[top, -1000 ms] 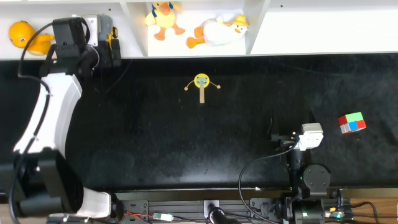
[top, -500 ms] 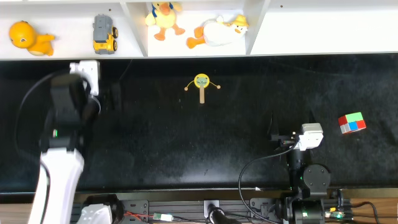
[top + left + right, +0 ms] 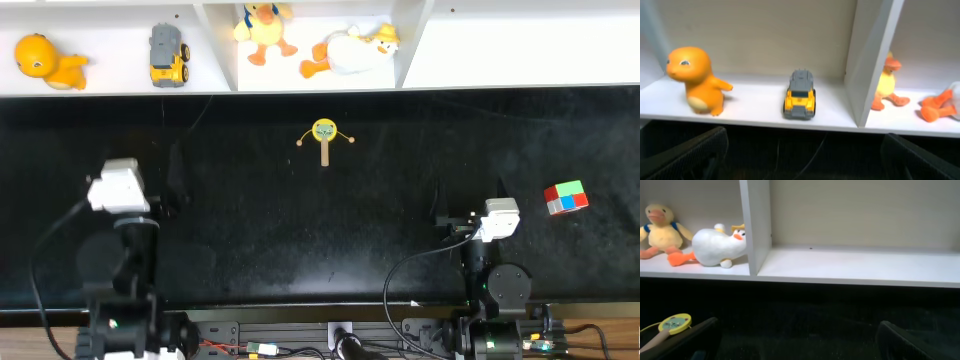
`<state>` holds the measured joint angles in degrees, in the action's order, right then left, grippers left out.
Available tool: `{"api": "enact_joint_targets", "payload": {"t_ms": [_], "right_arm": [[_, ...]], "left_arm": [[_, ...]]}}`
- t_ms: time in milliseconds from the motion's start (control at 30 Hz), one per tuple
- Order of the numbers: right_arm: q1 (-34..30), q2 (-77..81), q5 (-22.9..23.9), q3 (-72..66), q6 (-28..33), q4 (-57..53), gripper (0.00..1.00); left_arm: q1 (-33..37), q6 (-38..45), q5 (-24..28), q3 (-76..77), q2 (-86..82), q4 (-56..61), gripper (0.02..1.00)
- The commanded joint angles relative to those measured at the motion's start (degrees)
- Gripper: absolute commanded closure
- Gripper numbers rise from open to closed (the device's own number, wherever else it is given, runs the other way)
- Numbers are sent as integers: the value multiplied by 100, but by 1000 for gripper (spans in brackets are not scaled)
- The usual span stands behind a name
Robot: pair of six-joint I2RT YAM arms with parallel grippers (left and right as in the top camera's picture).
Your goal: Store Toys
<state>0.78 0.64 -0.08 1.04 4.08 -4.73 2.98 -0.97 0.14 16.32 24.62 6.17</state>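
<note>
Between pickups — left jaws and right jaws both gape, empty. The rattle (image 3: 324, 133) and cube (image 3: 566, 197) lie on the bench (image 3: 250, 230); next, probably reach and close on one.

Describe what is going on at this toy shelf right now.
Two robot arms are storing toys, and neither holds anything: the left gripper and right gripper are open, back from the shelf. An orange figure, a yellow truck, a yellow duck and a white duck sit in the shelf. A rattle and a coloured cube lie on the black table, not yet stored.
</note>
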Motion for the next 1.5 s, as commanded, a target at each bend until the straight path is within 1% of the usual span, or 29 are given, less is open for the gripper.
{"api": "enact_joint_targets", "payload": {"t_ms": [33,100,233,367,1500], "right_arm": [[-15,-39,-31,-76,-26,28,5],[-15,-39,-31,-76,-26,28,5],[-15,-39,-31,-76,-26,28,7],[-15,-39,-31,-76,-26,28,5],[17,-37,-15,-76,-22,28,5]], "left_arm": [[-17,149,-136,-767,-1060,61,20],[-17,337,-138,-1095,-1587,-111,20],[-15,396,-133,-1401,-2341,-752,20],[-17,398,-83,-1550,-2448,-1211,20],[-11,417,-114,-1550,-2446,-1185,23]]}}
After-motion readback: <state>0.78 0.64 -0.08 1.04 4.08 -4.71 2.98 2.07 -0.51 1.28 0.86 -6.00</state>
